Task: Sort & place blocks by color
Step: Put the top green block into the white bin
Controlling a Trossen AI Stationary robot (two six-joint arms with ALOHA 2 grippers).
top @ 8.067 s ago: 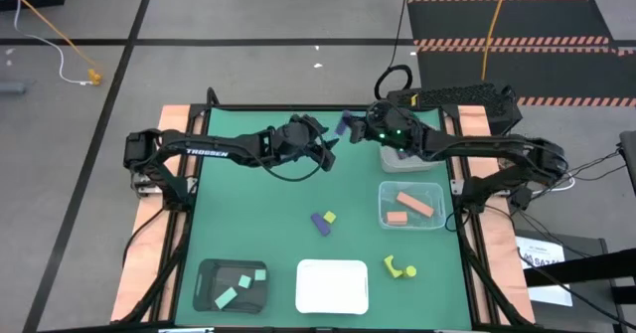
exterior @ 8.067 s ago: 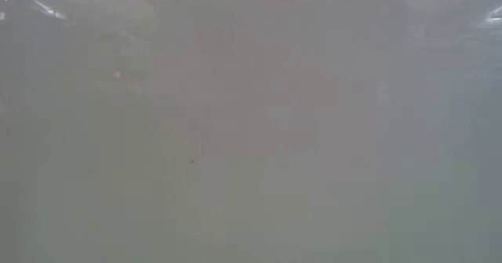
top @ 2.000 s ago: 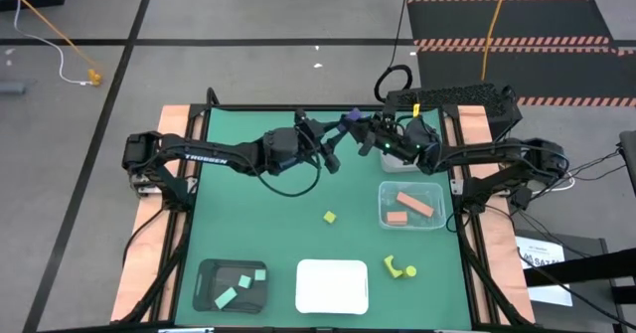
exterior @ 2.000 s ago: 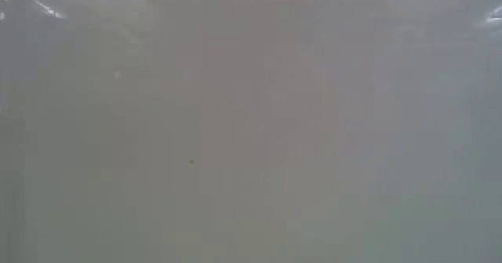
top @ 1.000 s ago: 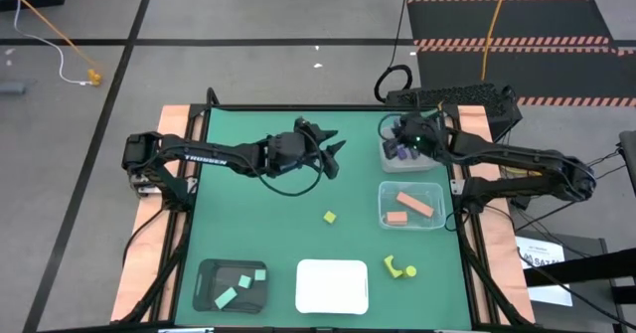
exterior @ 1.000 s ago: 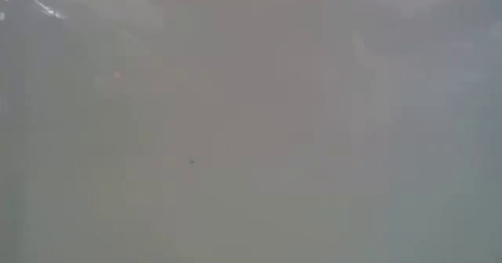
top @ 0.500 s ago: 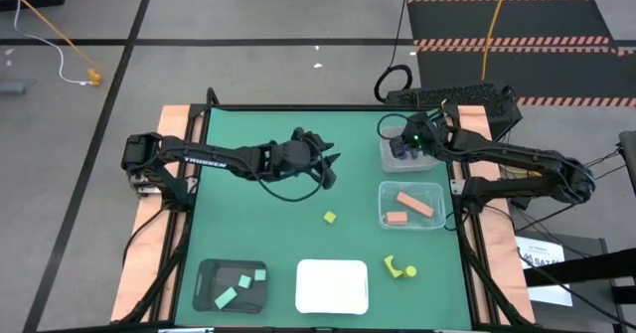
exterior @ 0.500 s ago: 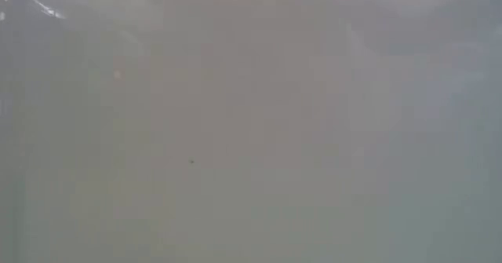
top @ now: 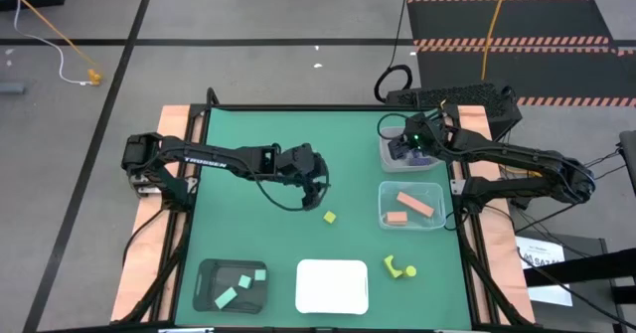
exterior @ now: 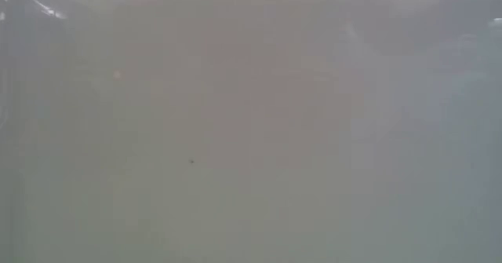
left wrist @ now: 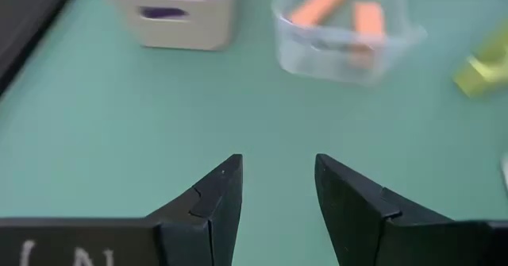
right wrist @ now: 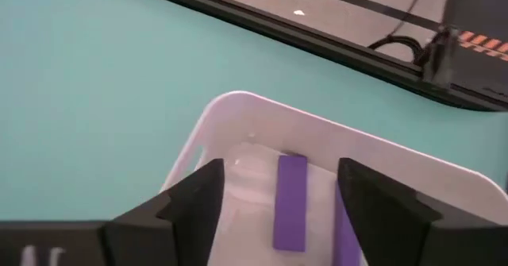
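the small yellow block (top: 329, 217), centre of the high view on the desk (top: 248, 224), looks light and stiff, best pinched across flat sides by the open, empty left tool (top: 316, 174); right tool (top: 405, 146) open over the white bin (top: 384, 157).

Even, bright overhead light, soft shadows; low view a blank grey blur; wrist views softly defocused far off.

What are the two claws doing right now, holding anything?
Left gripper: open, empty, above bare green mat near the yellow cube.
Right gripper: open, holding nothing, over the white bin with a purple bar lying inside.
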